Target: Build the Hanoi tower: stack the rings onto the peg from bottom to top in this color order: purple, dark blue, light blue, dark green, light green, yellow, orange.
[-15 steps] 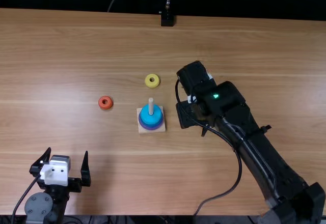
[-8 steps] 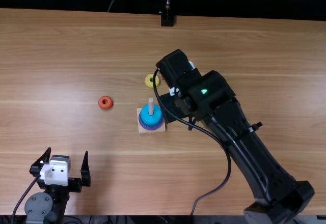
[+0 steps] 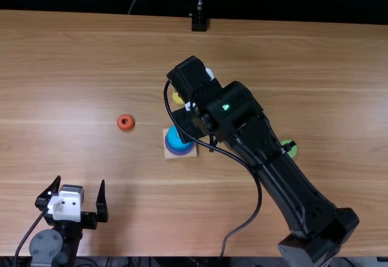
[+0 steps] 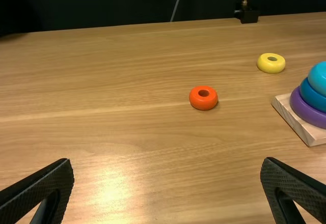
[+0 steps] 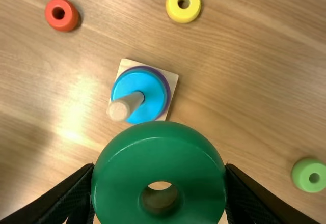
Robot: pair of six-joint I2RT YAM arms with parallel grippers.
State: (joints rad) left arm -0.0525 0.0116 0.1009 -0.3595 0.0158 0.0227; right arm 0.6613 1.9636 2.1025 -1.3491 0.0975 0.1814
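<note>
My right gripper point(image 3: 197, 139) is over the right part of the peg base point(image 3: 167, 152), its arm crossing from the right. In the right wrist view, my right gripper point(image 5: 160, 178) is shut on the dark green ring point(image 5: 160, 170), beside the peg point(image 5: 120, 110). Light blue point(image 5: 138, 91), dark blue and purple point(image 4: 306, 112) rings sit stacked on the base. The orange ring point(image 3: 125, 122), yellow ring point(image 3: 177, 99) and light green ring point(image 3: 289, 148) lie on the table. At the lower left, my left gripper point(image 3: 77, 197) stands open; its fingers flank bare wood in the left wrist view point(image 4: 168, 178).
The wooden table point(image 3: 73, 67) extends around the rings. A black mount point(image 3: 199, 22) stands at its far edge. The right arm's cable point(image 3: 257, 197) loops above the table near the front.
My right gripper has moved left to the peg base with the dark green ring. The light green ring has come into sight behind the arm. The left arm has kept still.
</note>
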